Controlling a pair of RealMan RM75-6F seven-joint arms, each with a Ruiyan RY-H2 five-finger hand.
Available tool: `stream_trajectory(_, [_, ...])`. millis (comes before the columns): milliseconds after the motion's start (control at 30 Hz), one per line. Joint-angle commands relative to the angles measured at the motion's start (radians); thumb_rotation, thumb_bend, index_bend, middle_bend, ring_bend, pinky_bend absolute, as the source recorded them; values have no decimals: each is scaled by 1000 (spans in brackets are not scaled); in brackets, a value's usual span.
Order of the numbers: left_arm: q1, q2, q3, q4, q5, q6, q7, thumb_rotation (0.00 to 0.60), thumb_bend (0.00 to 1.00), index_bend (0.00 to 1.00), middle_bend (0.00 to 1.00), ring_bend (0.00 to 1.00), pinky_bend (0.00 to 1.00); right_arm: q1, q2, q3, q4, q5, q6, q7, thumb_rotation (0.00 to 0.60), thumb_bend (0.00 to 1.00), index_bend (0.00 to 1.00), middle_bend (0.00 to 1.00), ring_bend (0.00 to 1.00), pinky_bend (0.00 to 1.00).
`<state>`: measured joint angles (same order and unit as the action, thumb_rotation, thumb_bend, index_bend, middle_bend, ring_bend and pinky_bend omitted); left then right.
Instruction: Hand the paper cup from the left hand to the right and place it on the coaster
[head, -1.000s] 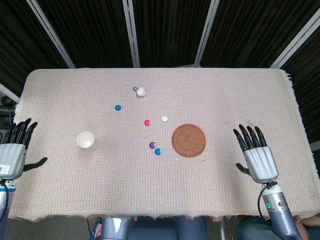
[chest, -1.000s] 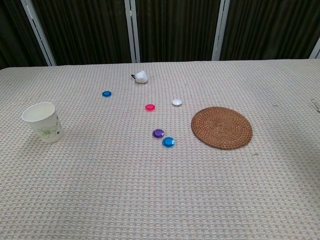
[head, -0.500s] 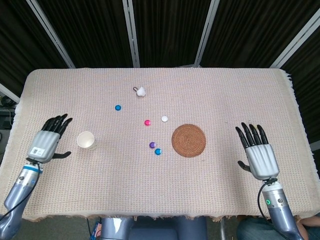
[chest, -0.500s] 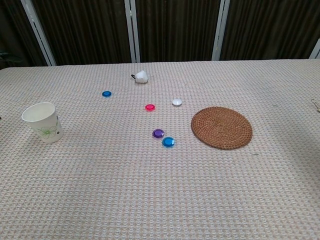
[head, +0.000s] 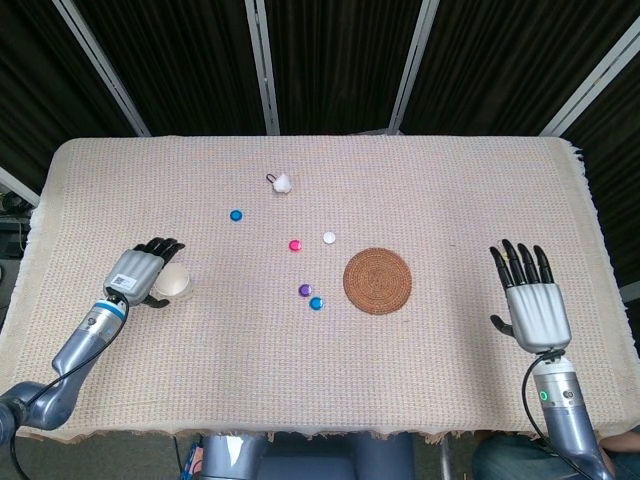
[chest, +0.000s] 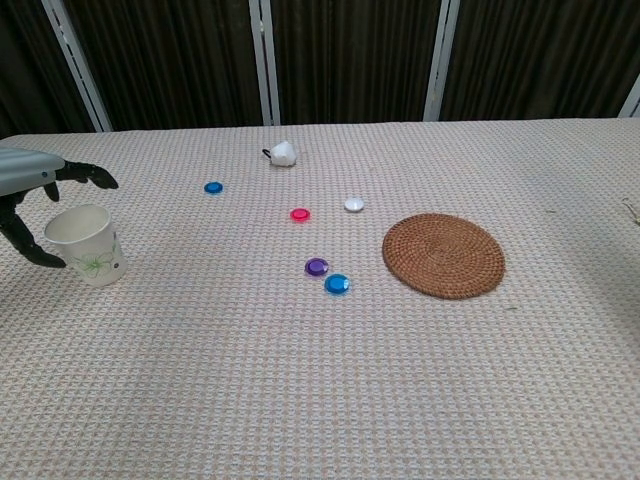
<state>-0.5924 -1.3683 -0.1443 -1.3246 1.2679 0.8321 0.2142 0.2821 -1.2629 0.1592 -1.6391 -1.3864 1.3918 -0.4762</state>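
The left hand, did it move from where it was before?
Yes. The left hand has come in from the table's left edge toward the paper cup, which stands where it was. Its fingers now stand open beside the cup, not gripping yet.

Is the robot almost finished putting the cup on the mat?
No, it's just starting. The left hand is open around the paper cup, which stands on the table, not lifted. The right hand waits open, far off. Left to do: grip, pass across, and set it on the coaster, which has nothing on it.
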Motion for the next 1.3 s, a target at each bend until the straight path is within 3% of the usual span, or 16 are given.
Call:
stream_trajectory(33, [-13, -15, -4, 21, -6, -6, -9, 600, 31, 387, 354, 291, 396, 0, 0, 2, 2, 4, 0, 1, 600, 0, 0, 0, 0, 0])
stream_trajectory(367, [-27, -25, 2, 21, -5, 14, -24, 600, 41, 461, 418, 342, 434, 4, 1, 3, 6, 14, -4, 7, 600, 0, 0, 0, 0, 0])
stream_trajectory(700, [-50, 2, -18, -135, 91, 105, -56, 600, 40, 461, 417, 342, 434, 5, 6, 5, 0, 20, -3, 17, 600, 0, 0, 0, 0, 0])
stream_trajectory(933, [-145, -75, -23, -206, 121, 32, 29, 600, 39, 462, 417, 341, 433, 4, 11, 8, 1, 21, 2, 23, 600, 0, 0, 0, 0, 0])
stream_trajectory(1300, [-240, -194, -10, -177, 78, -37, 229, 600, 14, 461, 416, 340, 433, 8, 11, 15, 22, 52, -12, 28, 600, 0, 0, 0, 0, 0])
